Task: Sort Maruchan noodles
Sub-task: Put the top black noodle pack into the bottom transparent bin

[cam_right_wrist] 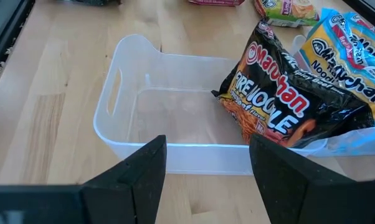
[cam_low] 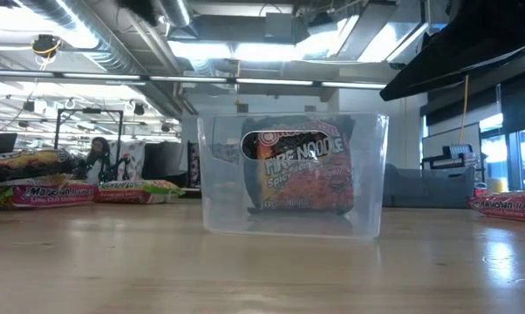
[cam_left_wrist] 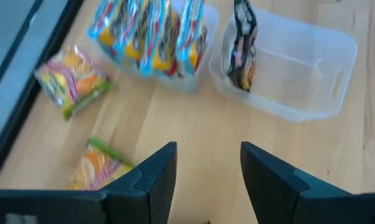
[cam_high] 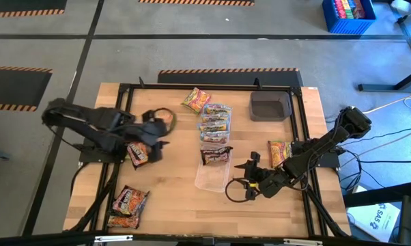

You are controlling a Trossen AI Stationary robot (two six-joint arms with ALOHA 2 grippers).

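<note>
Maruchan noodle packets lie about the wooden table. Several pale blue ones stand packed in a clear tub. A dark maroon packet stands on its edge in a second clear tub, leaning on that tub's far end wall. My left gripper hangs open and empty above the table, left of both tubs. A yellow-green packet lies flat on the table close by it, and another lies farther off. My right gripper is open and empty just to the right of the second tub's right wall.
A maroon packet lies under my left arm, and two more lie at the near left corner. A yellow-green packet lies by my right arm. A dark grey tray sits at the far right. A black frame borders the table.
</note>
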